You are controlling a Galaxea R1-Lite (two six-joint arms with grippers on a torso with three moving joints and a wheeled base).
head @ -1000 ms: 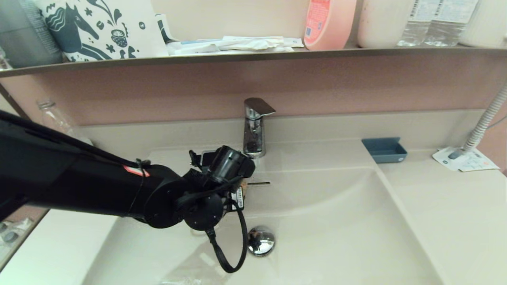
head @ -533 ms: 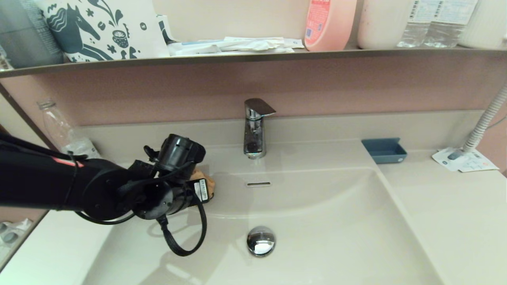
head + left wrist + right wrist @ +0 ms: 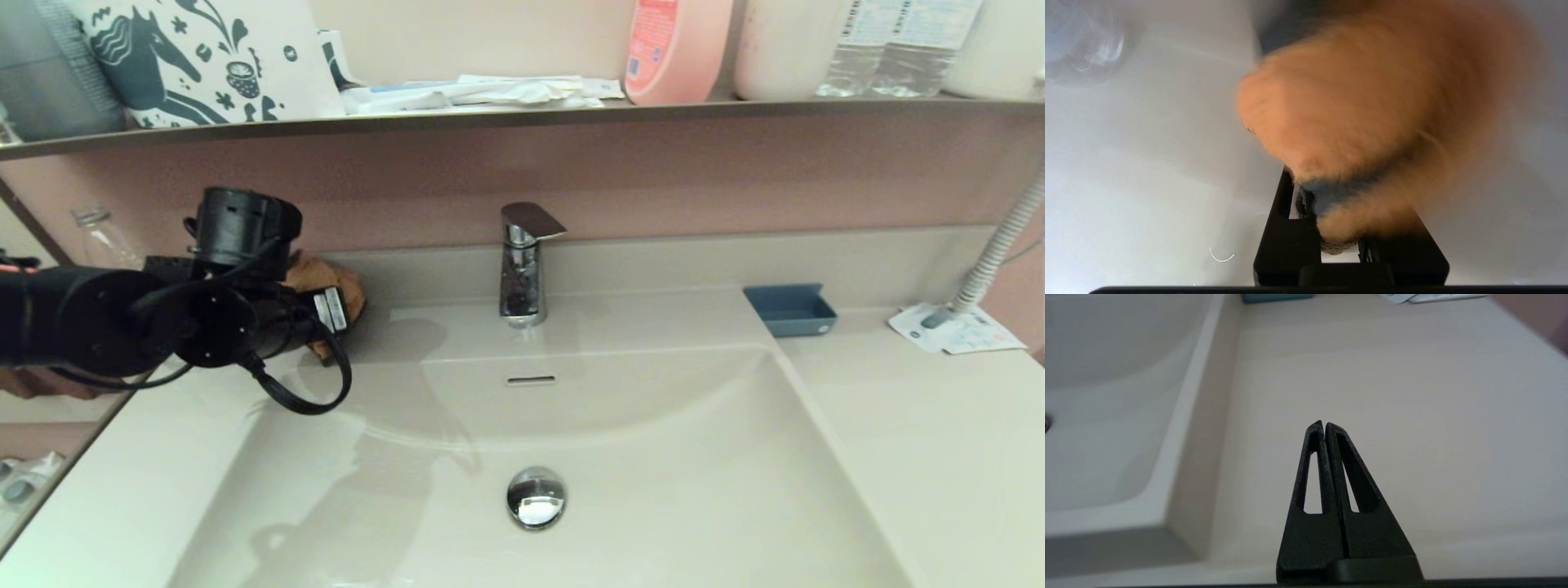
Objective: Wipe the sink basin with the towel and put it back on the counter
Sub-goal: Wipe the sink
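Note:
My left gripper (image 3: 331,306) is shut on the yellow-orange towel (image 3: 326,282), holding it above the back left corner of the counter (image 3: 163,441), left of the faucet (image 3: 522,261). In the left wrist view the fluffy towel (image 3: 1355,118) bulges out over the left gripper (image 3: 1341,192) and hides its fingertips. The off-white sink basin (image 3: 653,457) with its chrome drain plug (image 3: 535,496) lies to the right and below. My right gripper (image 3: 1324,425) is shut with nothing in it, parked over the right counter (image 3: 1392,384), out of the head view.
A small blue tray (image 3: 790,309) sits at the basin's back right corner, with a paper card (image 3: 955,328) and a white corrugated hose (image 3: 1000,245) beyond it. A clear bottle (image 3: 102,237) stands behind my left arm. The shelf (image 3: 571,113) above carries bottles and a pouch.
My left gripper carried the towel out of the basin, from near the overflow slot up and leftward to above the back left counter corner. The right arm has not moved.

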